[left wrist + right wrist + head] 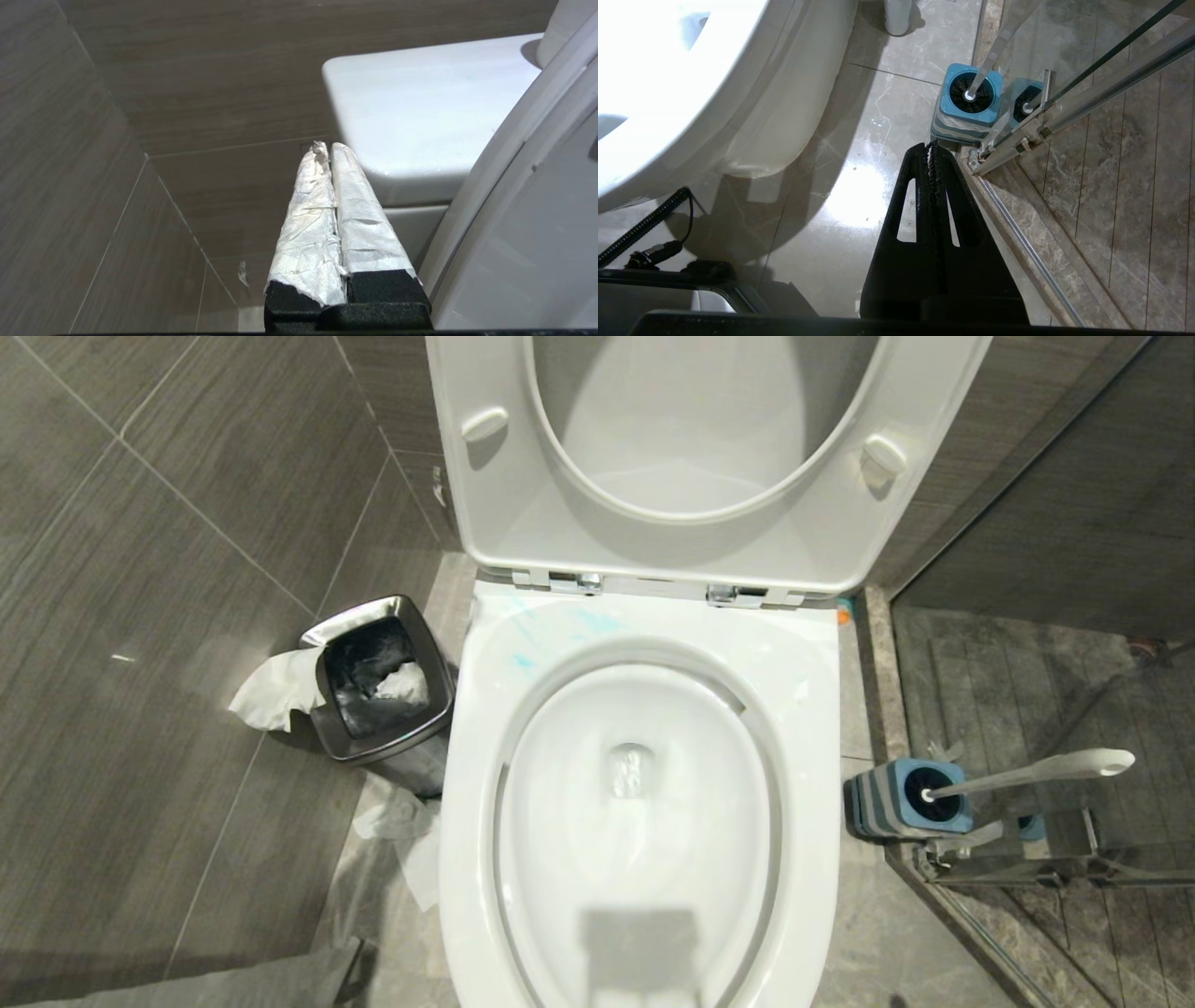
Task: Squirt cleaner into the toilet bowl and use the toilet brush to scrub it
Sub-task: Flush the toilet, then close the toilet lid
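The left gripper (pixel 330 148) has its paper-wrapped fingers (pixel 355 214) clenched on nothing, up beside the cistern (pixel 420 107). The right gripper (pixel 932 145), clenched and empty, hangs over the floor near the toilet brush (pixel 985 60), which stands in its holder (pixel 969 114) by the glass door (pixel 1087 65). Cleaner (pixel 537 644) streaks the toilet bowl (pixel 644 933) rim; a waste bin (pixel 378 681) stands just beside the bowl.

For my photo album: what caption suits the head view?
Open toilet bowl with cleaner streaks on its rim, brush in its holder, bin beside.
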{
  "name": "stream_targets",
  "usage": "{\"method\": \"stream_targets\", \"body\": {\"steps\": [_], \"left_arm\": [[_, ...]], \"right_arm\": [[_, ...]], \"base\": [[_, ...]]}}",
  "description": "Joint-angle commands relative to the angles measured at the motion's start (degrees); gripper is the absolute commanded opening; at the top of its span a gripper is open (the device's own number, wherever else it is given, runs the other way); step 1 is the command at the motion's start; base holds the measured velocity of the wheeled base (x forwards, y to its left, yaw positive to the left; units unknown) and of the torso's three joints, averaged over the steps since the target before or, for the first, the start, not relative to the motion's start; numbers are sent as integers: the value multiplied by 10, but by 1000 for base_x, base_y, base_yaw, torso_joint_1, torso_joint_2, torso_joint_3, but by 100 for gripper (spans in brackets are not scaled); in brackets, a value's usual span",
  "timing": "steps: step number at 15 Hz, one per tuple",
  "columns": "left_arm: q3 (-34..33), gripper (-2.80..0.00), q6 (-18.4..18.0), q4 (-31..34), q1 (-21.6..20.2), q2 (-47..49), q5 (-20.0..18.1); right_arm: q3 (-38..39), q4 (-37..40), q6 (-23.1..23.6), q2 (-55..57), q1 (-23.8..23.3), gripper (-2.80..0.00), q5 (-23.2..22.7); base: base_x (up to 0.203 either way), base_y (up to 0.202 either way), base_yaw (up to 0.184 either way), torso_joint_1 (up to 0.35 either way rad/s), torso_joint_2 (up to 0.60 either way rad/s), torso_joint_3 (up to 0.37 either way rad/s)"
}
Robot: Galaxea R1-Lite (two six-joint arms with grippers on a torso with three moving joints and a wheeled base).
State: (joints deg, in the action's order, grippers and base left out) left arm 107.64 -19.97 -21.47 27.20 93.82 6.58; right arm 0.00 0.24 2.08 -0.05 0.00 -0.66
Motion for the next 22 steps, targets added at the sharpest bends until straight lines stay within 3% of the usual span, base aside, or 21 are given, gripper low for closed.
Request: {"method": "stream_targets", "body": {"steps": [1,3,5,7,10,12,14,15,17,19,22], "left_arm": [[-30,-280,30,23,1,-53,-2],[-39,-280,78,57,11,-80,-4],[-36,-280,103,128,12,-108,-23],[-23,-280,135,227,4,-133,-103],[-8,-280,228,331,-24,-151,-259],[-11,-280,290,359,-69,-152,-376],[-13,-280,307,354,-116,-133,-476],[-14,-280,311,336,-138,-116,-505],[-12,-280,313,279,-164,-74,-519],[-12,-280,312,228,-174,-33,-508],[-17,-280,310,218,-186,-4,-493]], "right_arm": [[0,0,0,0,0,-280,0],[0,0,0,0,0,-280,0],[0,0,0,0,0,-280,0],[0,0,0,0,0,-280,0],[0,0,0,0,0,-280,0],[0,0,0,0,0,-280,0],[0,0,-1,0,0,-280,0],[0,0,0,0,0,-280,0],[0,0,0,0,0,-280,0],[0,0,0,0,0,-280,0],[0,0,0,0,0,-280,0]], "base": [[0,0,0,0,0,0],[0,0,0,0,0,0],[0,0,0,0,0,0],[0,0,0,0,0,0],[0,0,0,0,0,0],[0,0,0,0,0,0],[0,0,0,0,0,0],[0,0,0,0,0,0],[0,0,0,0,0,0],[0,0,0,0,0,0],[0,0,0,0,0,0]]}}
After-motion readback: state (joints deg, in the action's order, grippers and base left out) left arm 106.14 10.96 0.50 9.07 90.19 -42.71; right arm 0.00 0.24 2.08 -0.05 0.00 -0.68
